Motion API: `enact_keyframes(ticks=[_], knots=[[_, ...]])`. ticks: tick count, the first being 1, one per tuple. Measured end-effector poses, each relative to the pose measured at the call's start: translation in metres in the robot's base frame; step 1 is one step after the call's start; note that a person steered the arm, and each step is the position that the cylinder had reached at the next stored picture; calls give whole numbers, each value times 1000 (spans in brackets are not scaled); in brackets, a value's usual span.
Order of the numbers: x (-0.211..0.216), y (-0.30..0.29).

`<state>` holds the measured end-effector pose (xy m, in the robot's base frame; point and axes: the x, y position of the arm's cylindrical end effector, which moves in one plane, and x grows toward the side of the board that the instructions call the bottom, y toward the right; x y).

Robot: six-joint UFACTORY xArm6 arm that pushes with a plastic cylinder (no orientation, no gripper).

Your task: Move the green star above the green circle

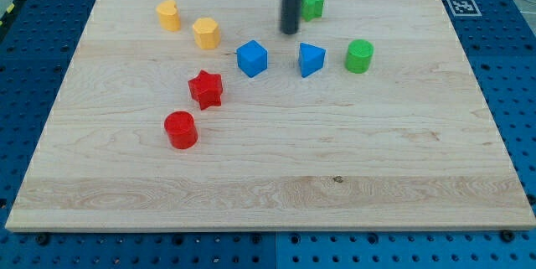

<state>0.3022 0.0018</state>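
Mid-push, by the look of it. My tip (290, 31) down on the bench (268, 177) near the view's top, just beside the green star (312, 3) on that block's left and a little lower, partly hiding it; touching or a hair apart, cannot tell. Green circle (359, 55) lower and to the view's right of the star, near but not touching. Blue triangle (311, 59) just left of the circle, blue cube (251, 58) further left, both below the tip.

No jaws on this rig (only a bare rod), so nothing to call wide, narrow or holding.

Step in hand, as a judgement: lining up behind the star for a shove toward the view's right. Star already higher than the circle, but too far left to sit straight above it. Next move calls for a steady push rightward, kept level, stopping directly over the circle. Risk: an off-centre contact spinning the star up toward the bench edge.

Yellow blocks (187, 23), red star (205, 89) and red cylinder (180, 129) well apart at left, no concern.
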Motion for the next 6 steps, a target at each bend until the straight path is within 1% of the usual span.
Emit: enact_keyframes(ticks=[1,3,4,5,6], knots=[[-58,-17],[-69,69],[-53,77],[-24,77],[-13,76]])
